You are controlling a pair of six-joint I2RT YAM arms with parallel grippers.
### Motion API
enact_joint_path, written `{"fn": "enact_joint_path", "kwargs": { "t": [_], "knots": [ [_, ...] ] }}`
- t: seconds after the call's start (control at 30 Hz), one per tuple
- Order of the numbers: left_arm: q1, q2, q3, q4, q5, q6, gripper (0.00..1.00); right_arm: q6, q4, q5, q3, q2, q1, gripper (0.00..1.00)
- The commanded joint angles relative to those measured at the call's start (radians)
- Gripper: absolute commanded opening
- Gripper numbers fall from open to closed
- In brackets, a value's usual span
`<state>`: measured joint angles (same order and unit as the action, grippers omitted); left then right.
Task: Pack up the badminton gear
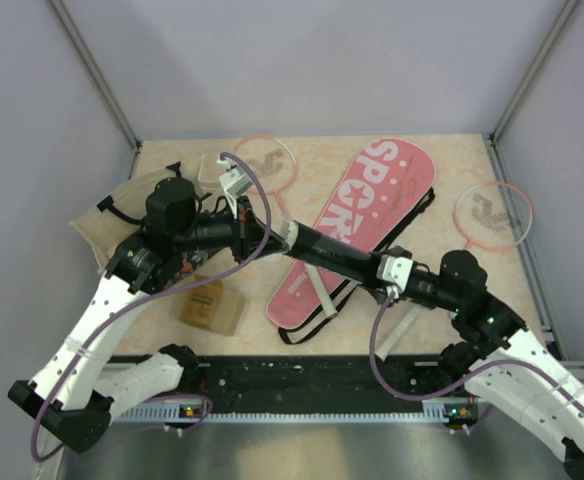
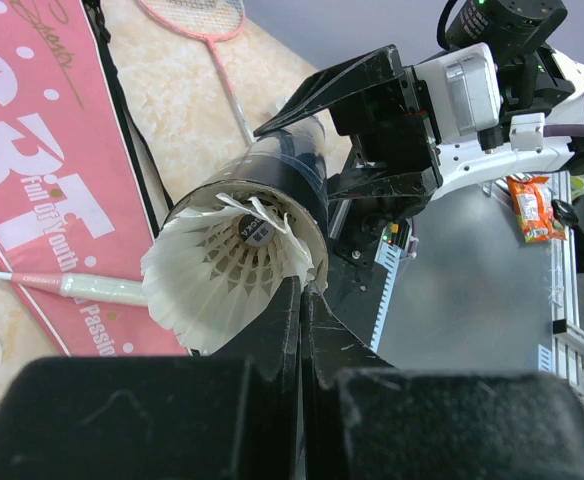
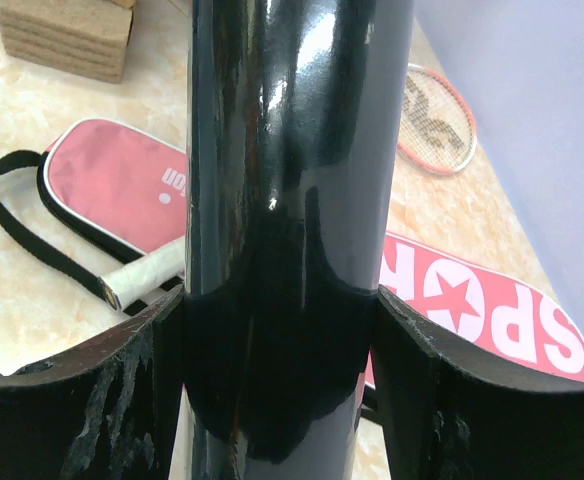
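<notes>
My right gripper (image 1: 390, 272) is shut on the black tube (image 1: 327, 250) and holds it above the table, its open end pointing left. In the right wrist view the tube (image 3: 292, 180) fills the space between my fingers (image 3: 422, 370). The white feather shuttlecock (image 2: 222, 275) sits in the tube's mouth (image 2: 292, 170). My left gripper (image 2: 307, 292) is shut on its feather rim. The pink SPORT cover (image 1: 372, 215) lies flat under the tube. One pink-rimmed racket (image 1: 264, 160) lies at the back, the other (image 1: 492, 212) at the right.
A beige tote bag (image 1: 100, 215) lies at the left under my left arm. A small brown cardboard box (image 1: 212, 306) sits near the front. A white racket handle (image 1: 319, 285) lies across the cover. Walls close in the sides and back.
</notes>
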<state>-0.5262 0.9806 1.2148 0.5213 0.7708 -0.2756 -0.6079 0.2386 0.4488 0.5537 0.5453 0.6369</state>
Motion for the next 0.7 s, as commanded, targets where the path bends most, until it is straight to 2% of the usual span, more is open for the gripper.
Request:
{"fn": "enact_joint_path", "kwargs": {
  "t": [0.0,0.4,0.67],
  "knots": [
    [-0.005,0.020,-0.038,-0.096,0.044,-0.027,0.00,0.011,-0.153,0.053,0.008,0.004,0.007,0.41],
    [-0.006,0.049,-0.064,-0.092,0.056,0.004,0.00,0.003,-0.183,0.065,0.009,0.042,0.007,0.41],
    [-0.006,0.075,-0.064,-0.038,0.093,0.050,0.00,-0.030,-0.196,0.155,0.023,0.061,0.007,0.41]
  ]
}}
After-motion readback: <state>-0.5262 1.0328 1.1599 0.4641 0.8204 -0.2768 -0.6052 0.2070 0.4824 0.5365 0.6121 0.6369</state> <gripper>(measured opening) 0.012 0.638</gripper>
